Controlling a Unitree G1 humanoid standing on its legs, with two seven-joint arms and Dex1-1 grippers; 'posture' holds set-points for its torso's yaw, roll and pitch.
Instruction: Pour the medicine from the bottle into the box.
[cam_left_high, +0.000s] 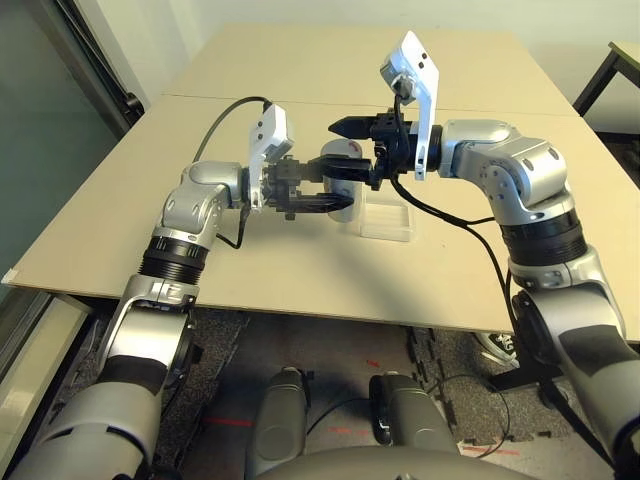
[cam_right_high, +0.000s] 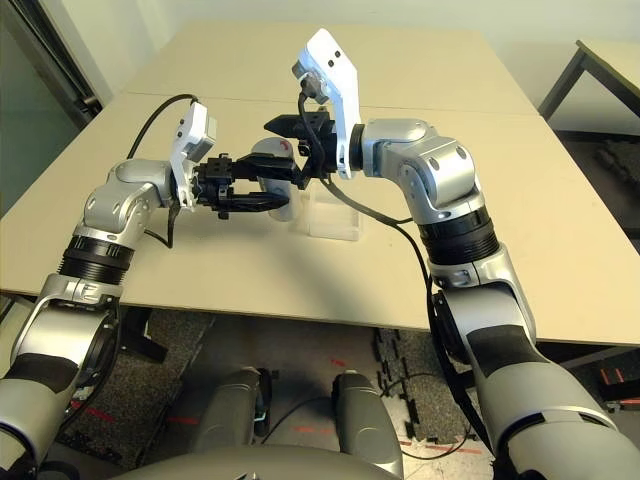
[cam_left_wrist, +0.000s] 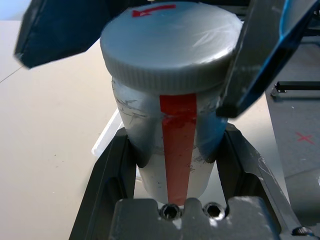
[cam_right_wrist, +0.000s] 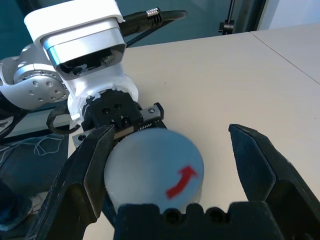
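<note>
Two black-fingered grippers meet above smooth beige table. Left gripper (cam_left_high: 330, 187) pinches silver-grey cylindrical bottle (cam_left_wrist: 160, 145), glossy red stripe down scuffed side, ribbed round cap (cam_right_wrist: 154, 170) marked with red arrow. Right gripper (cam_right_wrist: 192, 165), angular fingers spread wide, one either side of cap. Clear plastic box (cam_left_high: 386, 220), square with low walls, sits on table (cam_left_high: 270, 265) near bottle. Silver metal arms reach in from both sides.

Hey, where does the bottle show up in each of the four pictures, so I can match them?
Left eye: bottle, above centre.
Right eye: above centre, slightly left.
Left wrist: centre, between the left gripper's fingers.
Right wrist: below centre.
Shared landmark: the bottle's round cap.
</note>
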